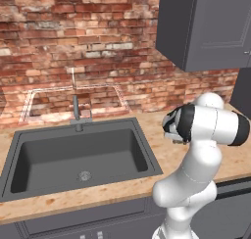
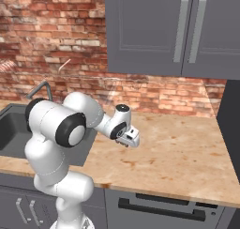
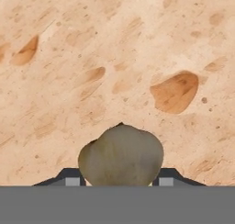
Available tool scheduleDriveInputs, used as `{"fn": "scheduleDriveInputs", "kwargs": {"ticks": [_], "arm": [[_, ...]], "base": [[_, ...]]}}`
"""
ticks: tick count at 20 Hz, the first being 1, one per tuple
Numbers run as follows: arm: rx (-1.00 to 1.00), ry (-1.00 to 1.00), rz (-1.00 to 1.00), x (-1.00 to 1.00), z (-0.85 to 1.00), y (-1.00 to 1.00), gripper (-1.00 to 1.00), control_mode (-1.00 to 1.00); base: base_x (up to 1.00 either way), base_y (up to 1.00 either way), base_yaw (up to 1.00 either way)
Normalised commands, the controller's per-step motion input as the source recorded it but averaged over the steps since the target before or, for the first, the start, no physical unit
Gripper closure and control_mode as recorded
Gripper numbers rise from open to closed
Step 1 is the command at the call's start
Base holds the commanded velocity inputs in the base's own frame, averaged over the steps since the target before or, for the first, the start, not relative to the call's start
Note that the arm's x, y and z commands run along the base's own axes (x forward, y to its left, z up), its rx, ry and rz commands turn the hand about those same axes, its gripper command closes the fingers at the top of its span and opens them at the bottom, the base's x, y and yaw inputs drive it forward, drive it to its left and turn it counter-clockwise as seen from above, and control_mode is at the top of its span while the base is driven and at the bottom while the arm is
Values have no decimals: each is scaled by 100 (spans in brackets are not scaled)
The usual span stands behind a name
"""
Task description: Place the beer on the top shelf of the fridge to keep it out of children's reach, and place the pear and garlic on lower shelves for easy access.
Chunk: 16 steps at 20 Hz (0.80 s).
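The garlic (image 3: 120,156), a lumpy greyish-brown bulb, sits between my two dark fingertips in the hand view, over the tan counter (image 3: 137,58). Both fingertips press against its sides, so my gripper (image 3: 119,179) is shut on it. From the right base camera, the gripper (image 2: 131,141) points down just above the counter (image 2: 178,148), right of the sink, and the hand hides the bulb. A dark grey slab at the far right edge looks like the fridge (image 2: 230,129); its shelves are out of view. The beer and the pear are out of view.
A dark sink (image 1: 78,155) with a faucet (image 1: 76,110) lies to the left of the arm. Grey wall cupboards (image 2: 173,31) hang above the counter against the brick wall. The counter's front edge (image 2: 164,193) runs well in front of the hand.
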Motion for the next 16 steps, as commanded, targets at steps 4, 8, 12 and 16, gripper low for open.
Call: {"fn": "scheduleDriveInputs", "kwargs": {"ticks": [4, 8, 12, 16], "arm": [[0, 0, 0, 0, -9, 0, 100, -100], [0, 0, 0, -1, -7, 0, 100, -100], [0, -3, 0, -52, 0, 0, 100, -100], [0, -21, 3, -100, 17, 0, 100, -100]], "base": [[0, 0, 0], [0, 0, 0], [0, 0, 0], [0, 0, 0]]}}
